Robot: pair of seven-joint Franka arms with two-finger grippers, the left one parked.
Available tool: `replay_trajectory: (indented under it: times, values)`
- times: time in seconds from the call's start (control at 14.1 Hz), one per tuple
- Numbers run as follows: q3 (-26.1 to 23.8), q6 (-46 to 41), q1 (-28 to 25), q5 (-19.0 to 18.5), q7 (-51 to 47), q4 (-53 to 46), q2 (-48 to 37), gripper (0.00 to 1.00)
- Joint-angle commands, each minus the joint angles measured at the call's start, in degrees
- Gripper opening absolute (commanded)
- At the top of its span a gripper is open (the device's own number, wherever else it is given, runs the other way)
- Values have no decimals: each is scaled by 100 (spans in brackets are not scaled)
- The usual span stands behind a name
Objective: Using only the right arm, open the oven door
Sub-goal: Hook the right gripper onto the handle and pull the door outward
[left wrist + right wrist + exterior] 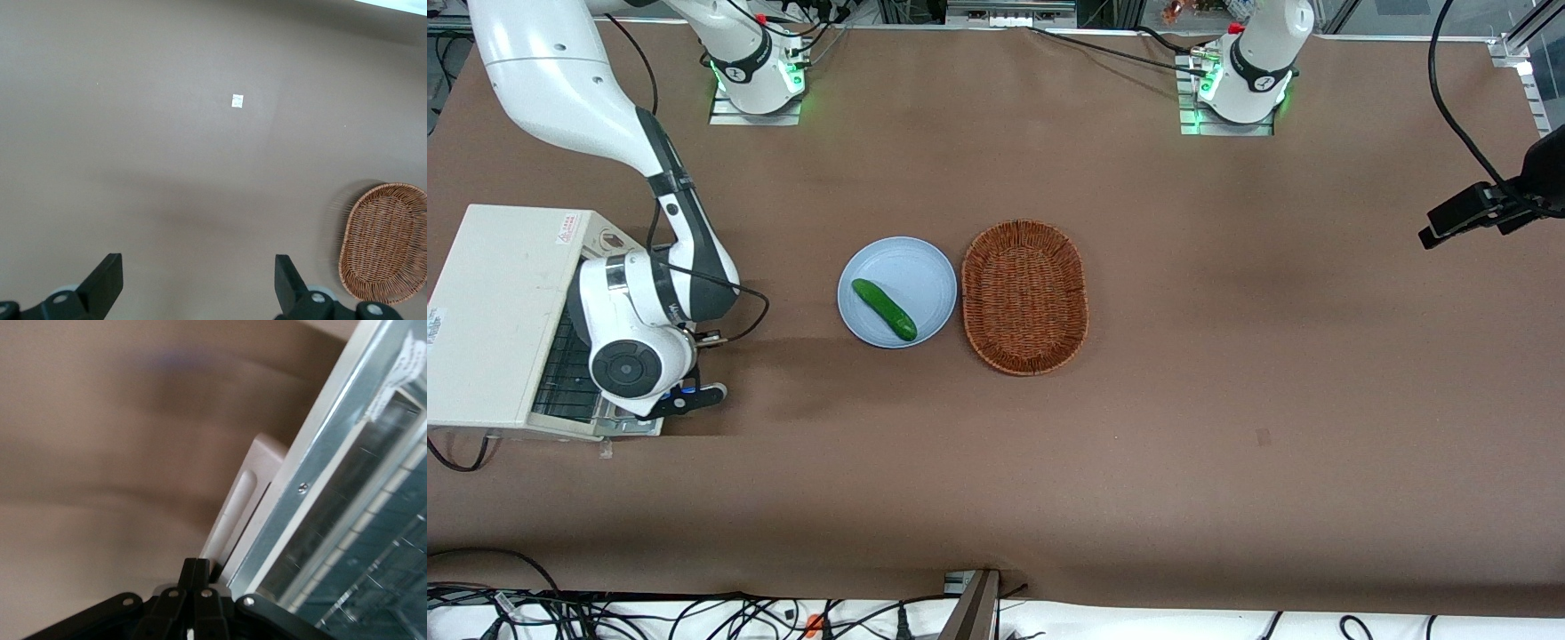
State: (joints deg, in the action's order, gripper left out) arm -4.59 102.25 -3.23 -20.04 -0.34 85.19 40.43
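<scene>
Right arm [605,151] bent low in front of toaster oven [498,311]. Gripper [195,600] fingers pressed together, empty, just beside lowered oven door [333,513] edge.

White right arm [560,80], black joint bands, round grey-black wrist cap [626,369], black end effector [195,603].

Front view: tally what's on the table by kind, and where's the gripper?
Toaster ovens: 1, oven door dropped open
Plates: 1, blue
Cucumbers: 1, on the plate
Wicker baskets: 1, beside the plate
Total: 4
The gripper is at the open door's edge, fingers together.
</scene>
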Motion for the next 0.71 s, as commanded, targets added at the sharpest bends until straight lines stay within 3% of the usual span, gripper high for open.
replay_trajectory:
  times: [0.0, 0.64]
  values:
    - [265, 225, 287, -431, 149, -20, 298, 0]
    - [266, 278, 349, 132, 149, -37, 501, 0]
